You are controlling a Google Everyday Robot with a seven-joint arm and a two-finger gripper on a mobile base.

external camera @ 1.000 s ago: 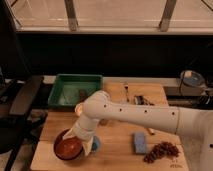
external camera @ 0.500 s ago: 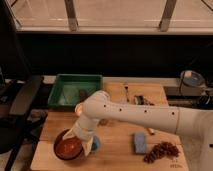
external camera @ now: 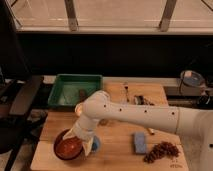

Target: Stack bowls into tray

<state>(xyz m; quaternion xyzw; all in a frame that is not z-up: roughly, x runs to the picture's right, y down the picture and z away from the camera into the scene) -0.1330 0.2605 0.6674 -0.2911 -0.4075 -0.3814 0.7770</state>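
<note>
Red-orange bowl (external camera: 67, 148) below gripper (external camera: 83, 141) (near front-left edge of table (external camera: 116, 156)).

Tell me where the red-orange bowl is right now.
The red-orange bowl sits at lower left of the camera view, near the wooden table's front corner, beside the small blue cup and below the green tray; the gripper hangs at its rim.

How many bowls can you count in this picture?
1: a red-orange bowl at the front left corner of the table as pictured, with the gripper at its right edge. A second bowl may be hidden behind the arm.
</note>
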